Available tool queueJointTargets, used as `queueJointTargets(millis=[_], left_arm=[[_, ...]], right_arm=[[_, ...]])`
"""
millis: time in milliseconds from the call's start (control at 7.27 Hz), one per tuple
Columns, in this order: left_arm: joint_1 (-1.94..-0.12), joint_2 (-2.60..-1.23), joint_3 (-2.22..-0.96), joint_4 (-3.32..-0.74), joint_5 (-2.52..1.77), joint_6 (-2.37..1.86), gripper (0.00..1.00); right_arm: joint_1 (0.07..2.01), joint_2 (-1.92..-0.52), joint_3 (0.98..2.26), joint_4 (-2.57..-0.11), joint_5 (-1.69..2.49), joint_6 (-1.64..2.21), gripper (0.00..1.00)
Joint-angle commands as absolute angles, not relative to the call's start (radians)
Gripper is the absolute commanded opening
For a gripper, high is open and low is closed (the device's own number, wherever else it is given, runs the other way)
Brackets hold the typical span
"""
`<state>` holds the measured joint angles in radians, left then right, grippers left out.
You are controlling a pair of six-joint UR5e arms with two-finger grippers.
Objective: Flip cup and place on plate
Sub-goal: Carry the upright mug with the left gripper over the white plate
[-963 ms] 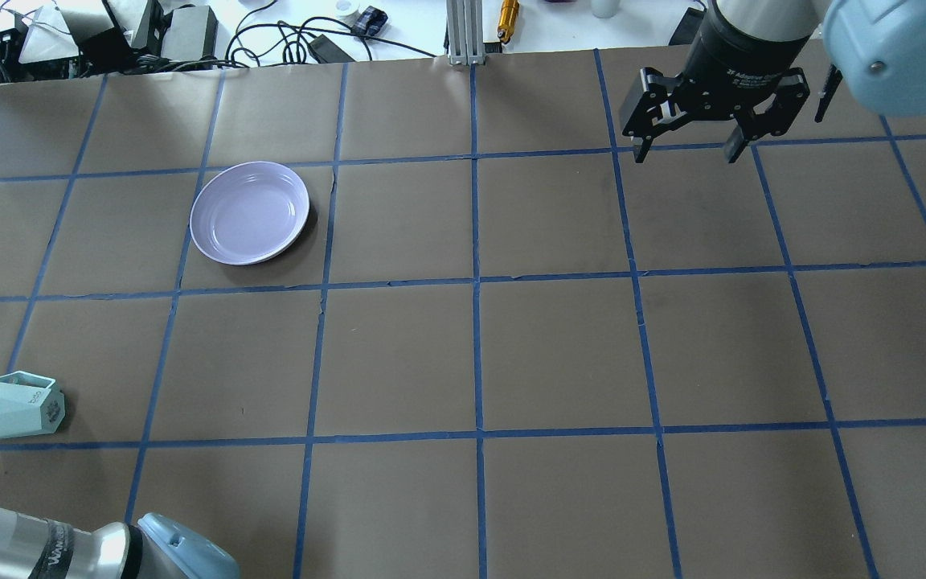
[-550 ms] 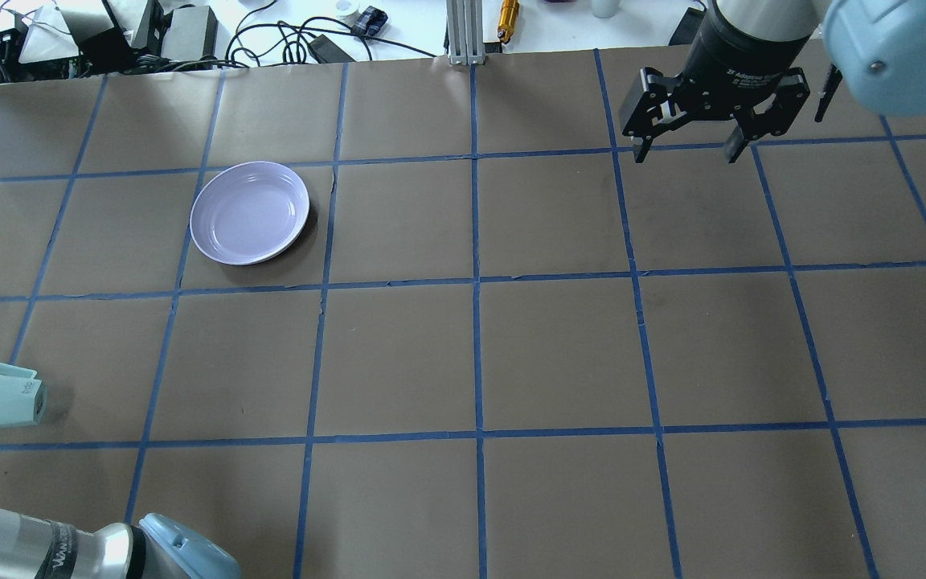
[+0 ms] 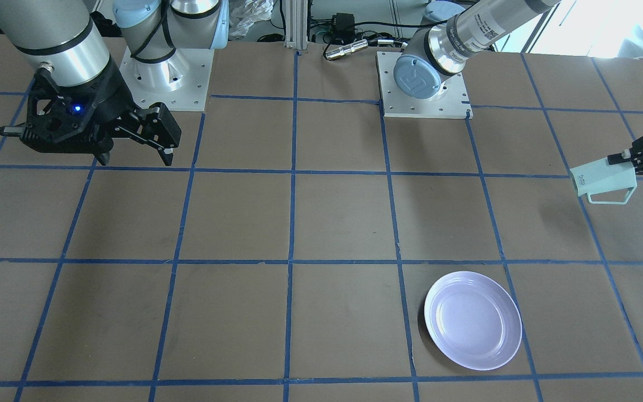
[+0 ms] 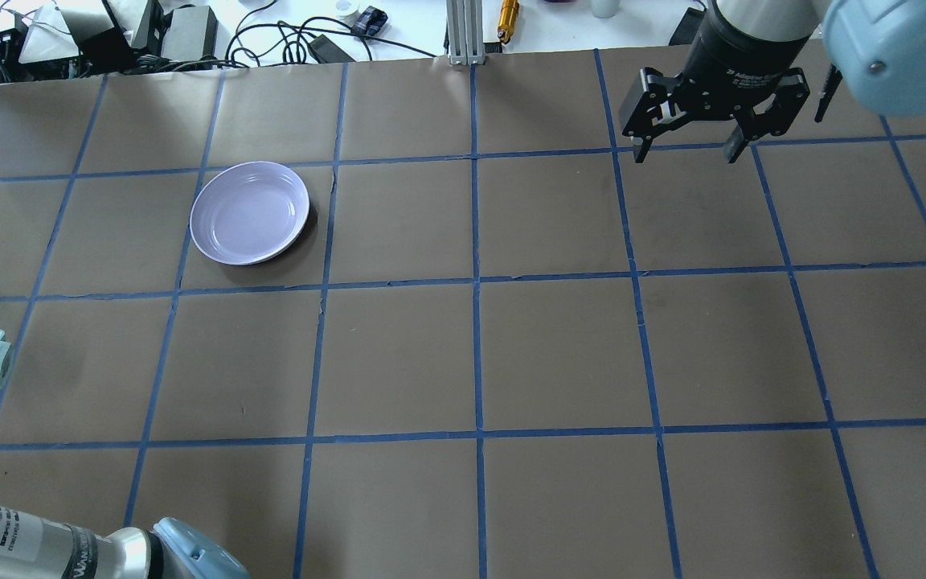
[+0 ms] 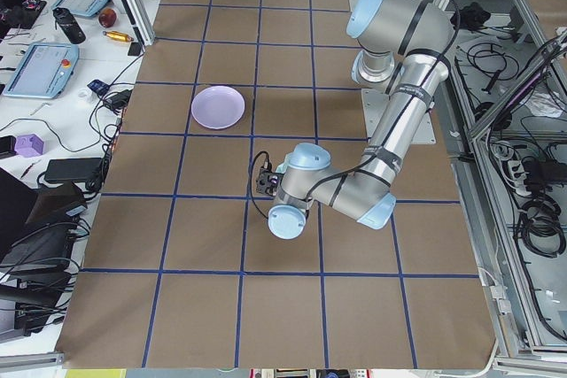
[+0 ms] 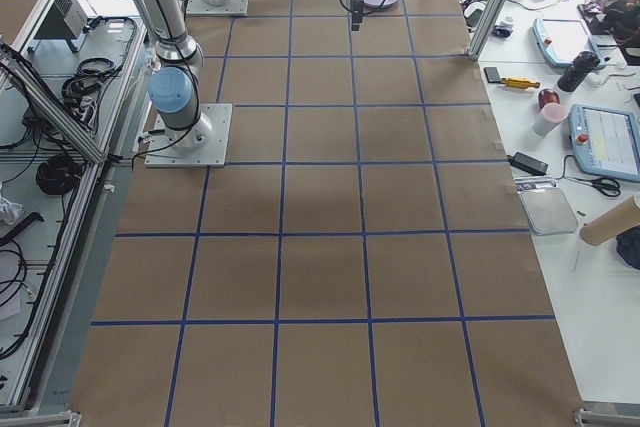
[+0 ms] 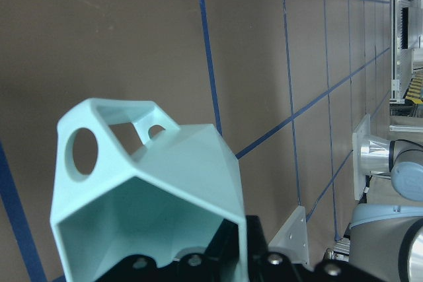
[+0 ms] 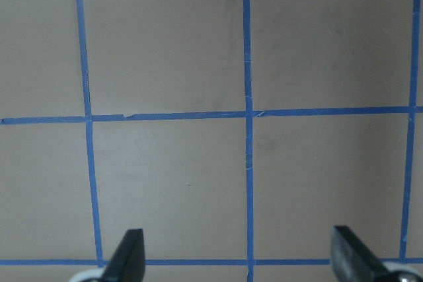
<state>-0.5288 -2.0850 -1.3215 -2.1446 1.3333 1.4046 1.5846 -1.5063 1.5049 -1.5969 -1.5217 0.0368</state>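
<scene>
Mint-green cup (image 3: 603, 181) is pinched by its wall in the left claw (image 3: 623, 159). It lies sideways in the air above the tabletop (image 3: 344, 223). Turn it slowly till the mouth faces up, then carry it to the plate (image 3: 473, 320), well apart. The right claw (image 3: 134, 162) hangs wide and empty.

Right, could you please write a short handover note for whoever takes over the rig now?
Left gripper: shut on the cup, held lifted on its side near the end of the table on the robot's left.
Right gripper: open, empty, hovering far from both things.
The plate: empty, on the table, apart from the cup.
Done: cup grasped and raised.
Left: complete the flip, set it on the plate, release.
</scene>
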Motion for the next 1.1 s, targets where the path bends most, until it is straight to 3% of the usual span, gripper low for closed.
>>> queueJointTargets(millis=[0, 963], left_arm=[[-0.63, -1.99, -1.312, -2.143, 1.341, 1.317, 0.0], [-1.099, -1.838, -1.322, -1.906, 1.465, 0.847, 0.0]], right_arm=[[1.585, -1.506, 1.505, -1.597, -1.522, 0.037, 1.0], [1.585, -1.506, 1.505, -1.597, -1.522, 0.038, 1.0]])
